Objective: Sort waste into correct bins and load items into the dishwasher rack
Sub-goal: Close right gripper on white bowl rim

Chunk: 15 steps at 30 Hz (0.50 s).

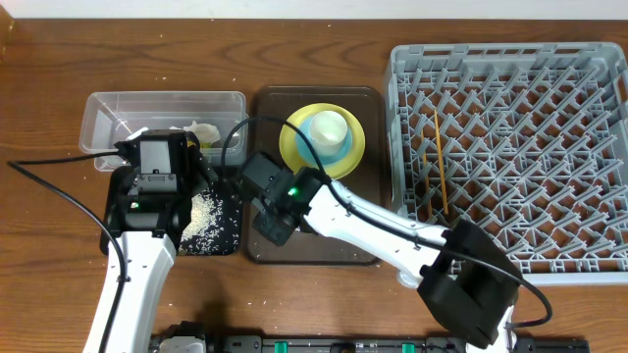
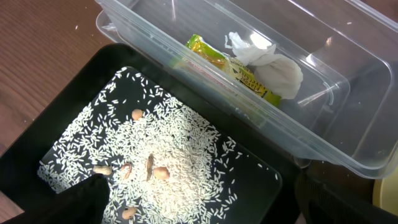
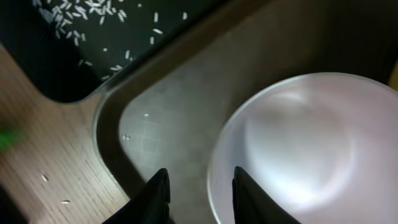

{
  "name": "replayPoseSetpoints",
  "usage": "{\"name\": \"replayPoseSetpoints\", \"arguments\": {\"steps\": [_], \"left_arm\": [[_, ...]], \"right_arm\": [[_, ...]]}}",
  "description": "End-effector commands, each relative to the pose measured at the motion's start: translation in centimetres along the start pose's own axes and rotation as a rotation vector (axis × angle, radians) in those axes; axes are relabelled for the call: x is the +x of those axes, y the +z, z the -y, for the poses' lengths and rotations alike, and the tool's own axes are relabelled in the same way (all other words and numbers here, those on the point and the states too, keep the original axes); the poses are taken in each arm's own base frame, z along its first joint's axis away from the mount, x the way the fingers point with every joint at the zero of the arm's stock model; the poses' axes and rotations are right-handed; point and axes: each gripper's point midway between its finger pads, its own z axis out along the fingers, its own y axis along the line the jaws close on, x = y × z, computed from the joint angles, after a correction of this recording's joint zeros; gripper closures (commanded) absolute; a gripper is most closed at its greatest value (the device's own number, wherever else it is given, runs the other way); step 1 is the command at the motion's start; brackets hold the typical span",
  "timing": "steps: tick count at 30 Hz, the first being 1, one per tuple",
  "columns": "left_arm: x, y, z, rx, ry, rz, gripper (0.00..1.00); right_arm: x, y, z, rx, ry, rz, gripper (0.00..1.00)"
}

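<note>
Straddling the pink bowl's [image 3: 298, 143] rim on the brown tray [image 3: 174, 118], our right gripper [image 3: 199, 177] looks set for a rim lift. Pinched or loose, we cannot tell.

Left of that tray, the left gripper [image 2: 199, 186] gapes over rice [image 2: 168, 149] in the black tray [image 2: 68, 124]. The tub [image 2: 348, 93] holds one wrapper [image 2: 230, 65] and one tissue [image 2: 273, 65].

On the brown tray, one plate [image 1: 294, 147], one blue bowl [image 1: 314, 149] and one cup [image 1: 330, 127] sit stacked. To its right, chopsticks [image 1: 440, 162] lie in the rack [image 1: 530, 147].

The plastic tub [image 1: 98, 123] sits toward the table's far left, with the wrapper [image 2: 230, 65] and tissue [image 2: 273, 68] in it. Just in front lies the shallow tray [image 2: 37, 124], holding rice [image 2: 149, 155]. To their right, the serving tray [image 1: 265, 108] carries a plate [image 1: 294, 147] with a stacked bowl [image 1: 324, 149] and cup [image 1: 330, 127], and a second bowl [image 3: 298, 143] lies toward its left edge. The dishwasher rack [image 1: 589, 59] fills the table's right side, with chopsticks [image 1: 440, 162] in its left part.
</note>
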Motion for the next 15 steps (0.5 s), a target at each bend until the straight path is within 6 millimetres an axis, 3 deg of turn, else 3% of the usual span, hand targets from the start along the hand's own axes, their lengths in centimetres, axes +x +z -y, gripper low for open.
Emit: {"name": "replayPoseSetpoints", "arguments": {"steps": [1,15], "left_arm": [[-0.7,-0.2,-0.2,-0.014,-0.015,0.019,0.02],[-0.7,-0.2,-0.2,-0.014,-0.015,0.019,0.02]], "right_arm": [[0.6,0.8,-0.2,-0.001,-0.012,-0.022,0.69],[2.8,2.9,0.1,0.000,-0.006,-0.102,0.76]]}}
